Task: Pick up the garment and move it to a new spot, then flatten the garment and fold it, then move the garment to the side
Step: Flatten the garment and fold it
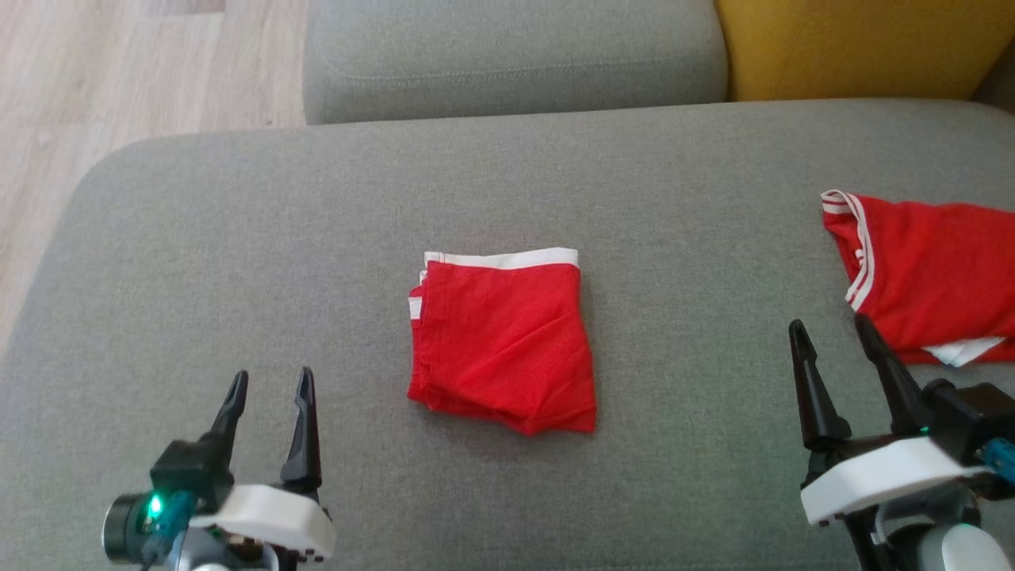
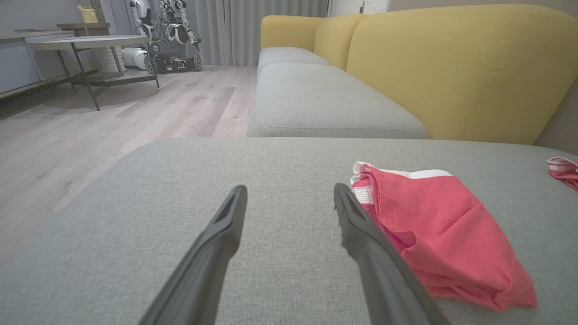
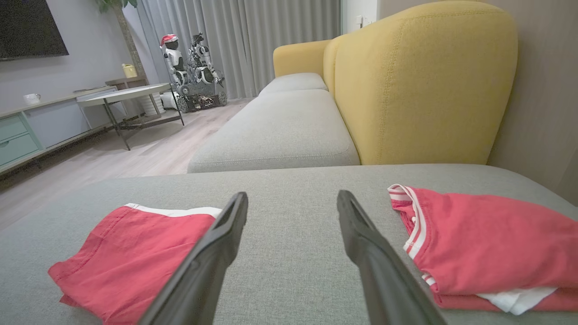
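Red garment (image 1: 502,341) lies folded near-square, white band (image 1: 503,258) facing away; left claw (image 1: 273,373) and right claw (image 1: 828,321) gape empty.

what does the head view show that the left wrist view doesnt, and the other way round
Head view adds: the right gripper, open, near most of a second red garment at the right.
Left wrist view adds: the room beyond, with a table, another robot and curtains.
Both: the folded garment lying on the grey sofa, the open left gripper and the wood floor.
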Robot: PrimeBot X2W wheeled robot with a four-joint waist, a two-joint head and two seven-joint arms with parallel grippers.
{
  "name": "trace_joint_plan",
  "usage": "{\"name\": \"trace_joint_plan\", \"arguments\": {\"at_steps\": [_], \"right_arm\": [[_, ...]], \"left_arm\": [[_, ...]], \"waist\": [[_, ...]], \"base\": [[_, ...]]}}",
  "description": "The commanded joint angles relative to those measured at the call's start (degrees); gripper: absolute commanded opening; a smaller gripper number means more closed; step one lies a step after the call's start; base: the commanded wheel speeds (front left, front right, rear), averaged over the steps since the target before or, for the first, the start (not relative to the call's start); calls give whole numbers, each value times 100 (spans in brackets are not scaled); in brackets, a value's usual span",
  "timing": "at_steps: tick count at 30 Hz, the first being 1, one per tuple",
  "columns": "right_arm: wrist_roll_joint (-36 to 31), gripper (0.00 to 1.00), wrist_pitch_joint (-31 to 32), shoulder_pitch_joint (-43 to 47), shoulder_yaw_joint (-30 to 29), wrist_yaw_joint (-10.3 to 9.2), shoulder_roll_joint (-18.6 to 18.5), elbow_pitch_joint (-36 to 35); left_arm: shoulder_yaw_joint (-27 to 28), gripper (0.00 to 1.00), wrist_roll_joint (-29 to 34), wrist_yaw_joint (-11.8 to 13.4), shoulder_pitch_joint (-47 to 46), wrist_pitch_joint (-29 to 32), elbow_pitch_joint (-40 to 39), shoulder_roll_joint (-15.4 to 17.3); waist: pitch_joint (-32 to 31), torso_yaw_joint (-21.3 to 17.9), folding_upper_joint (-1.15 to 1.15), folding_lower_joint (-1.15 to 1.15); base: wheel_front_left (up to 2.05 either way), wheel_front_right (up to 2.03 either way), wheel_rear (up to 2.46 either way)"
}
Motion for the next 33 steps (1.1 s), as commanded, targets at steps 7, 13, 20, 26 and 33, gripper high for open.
{"name": "trace_joint_plan", "arguments": {"at_steps": [7, 13, 20, 26, 33], "right_arm": [[-145, 100, 100, -23, 139, -5, 9, -417], [-171, 100, 140, 65, 113, -5, 25, -484], [-183, 100, 144, 85, 133, -5, 47, -479], [-175, 100, 167, 83, 149, -5, 67, -437], [-180, 100, 164, 77, 121, -5, 80, -389]], "left_arm": [[148, 100, -25, 78, -95, 27, -318, 123], [129, 100, -34, 113, -49, 55, -379, 146], [118, 100, -45, 145, -44, 78, -419, 178], [100, 100, -56, 167, -56, 96, -435, 211], [77, 100, -71, 174, -107, 96, -426, 236]], "waist": [[-84, 7, 0, 0], [-119, 11, 0, 0], [-114, -6, 0, 0], [-114, -18, 0, 0], [-96, -8, 0, 0]], "base": [[0, 0, 0], [0, 0, 0], [0, 0, 0], [0, 0, 0], [0, 0, 0]]}}
